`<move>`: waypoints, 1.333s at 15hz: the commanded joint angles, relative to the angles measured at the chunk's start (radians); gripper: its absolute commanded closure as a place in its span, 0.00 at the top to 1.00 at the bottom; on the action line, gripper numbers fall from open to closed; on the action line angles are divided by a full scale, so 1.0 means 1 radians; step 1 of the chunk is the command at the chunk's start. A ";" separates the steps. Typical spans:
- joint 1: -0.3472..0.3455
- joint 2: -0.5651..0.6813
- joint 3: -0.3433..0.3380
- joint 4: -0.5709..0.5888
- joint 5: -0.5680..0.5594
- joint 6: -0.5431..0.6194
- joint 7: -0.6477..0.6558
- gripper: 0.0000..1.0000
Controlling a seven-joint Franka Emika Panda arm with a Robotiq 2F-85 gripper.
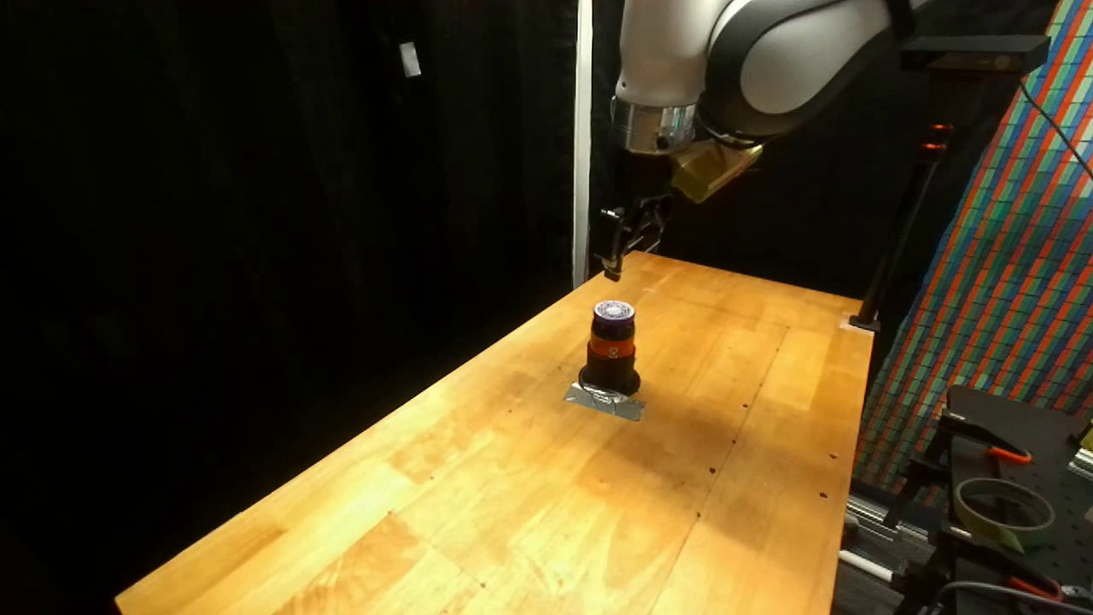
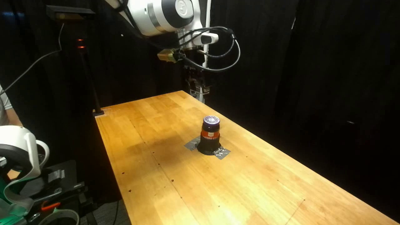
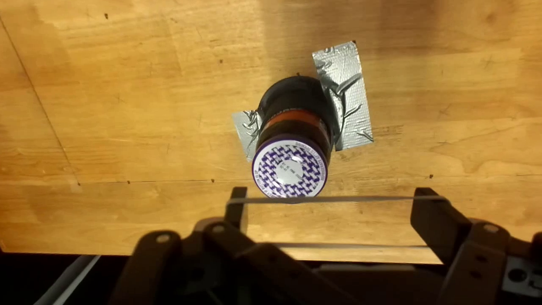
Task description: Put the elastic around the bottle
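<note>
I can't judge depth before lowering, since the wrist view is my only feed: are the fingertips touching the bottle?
Observer: No, in both exterior views a gap shows between the fingertips and the bottle.
Operator: Is the bottle upright?
Observer: Yes, it appears upright in both exterior views.
Operator: Anything tall outside my picture?
Observer: Yes, a dark post stands at a corner of the table.

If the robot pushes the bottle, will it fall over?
The bottle will probably stay put, because silver tape on two sides seems to fix its wide black base to the table. A hard shove up high might tilt it, since it's taller than wide.
</note>
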 commanded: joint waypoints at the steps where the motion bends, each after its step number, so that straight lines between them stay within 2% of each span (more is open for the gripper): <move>1: 0.017 0.083 -0.054 0.071 -0.001 0.051 -0.011 1.00; 10: 0.032 0.220 -0.107 0.105 0.035 0.176 -0.030 1.00; 20: 0.060 0.287 -0.166 0.108 0.031 0.292 -0.018 1.00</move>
